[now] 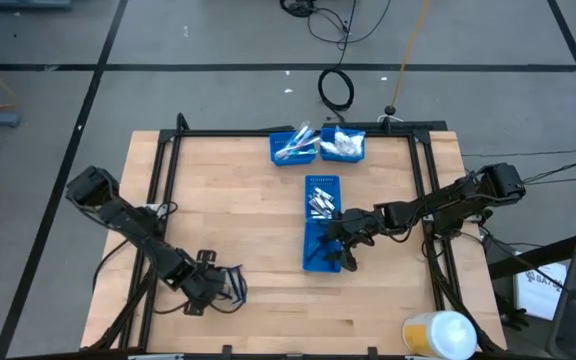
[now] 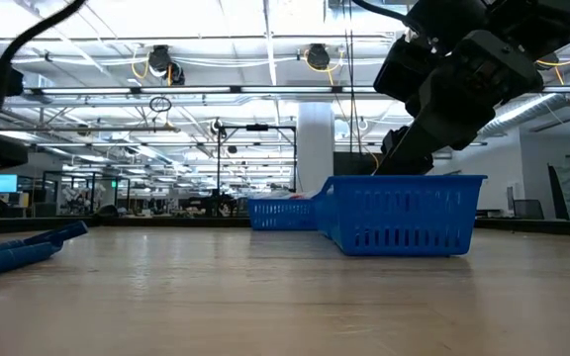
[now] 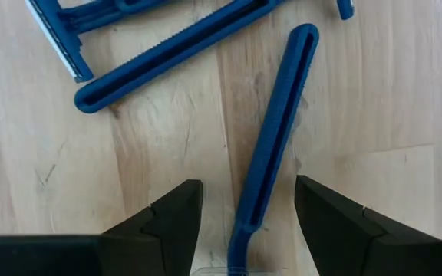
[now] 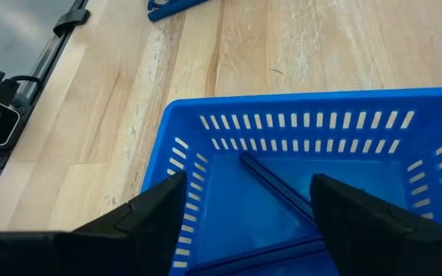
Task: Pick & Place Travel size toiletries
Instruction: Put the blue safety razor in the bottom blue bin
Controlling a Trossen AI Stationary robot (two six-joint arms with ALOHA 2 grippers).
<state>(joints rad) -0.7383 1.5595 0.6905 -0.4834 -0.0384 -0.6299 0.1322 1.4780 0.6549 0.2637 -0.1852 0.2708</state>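
Observation:
Several dark blue razors (image 1: 233,285) lie flat on the wooden table near its front left; they also show in the low view (image 2: 18,252). My left gripper (image 3: 248,182) is open low over them, one finger on either side of one razor's handle (image 3: 275,130) without touching it. Two more razors (image 3: 175,50) lie beyond. My right gripper (image 4: 248,180) is open and empty above the nearer of two blue bins standing end to end, where a razor (image 4: 275,188) lies on the bin's floor. Silvery tubes (image 1: 320,200) lie in the farther bin.
Two more blue bins stand at the table's far edge, one with white and light-blue sticks (image 1: 293,147), one with white packets (image 1: 341,145). Black frame rails (image 1: 423,190) run along the table's sides. A yellow and white object (image 1: 438,335) sits at the near right corner.

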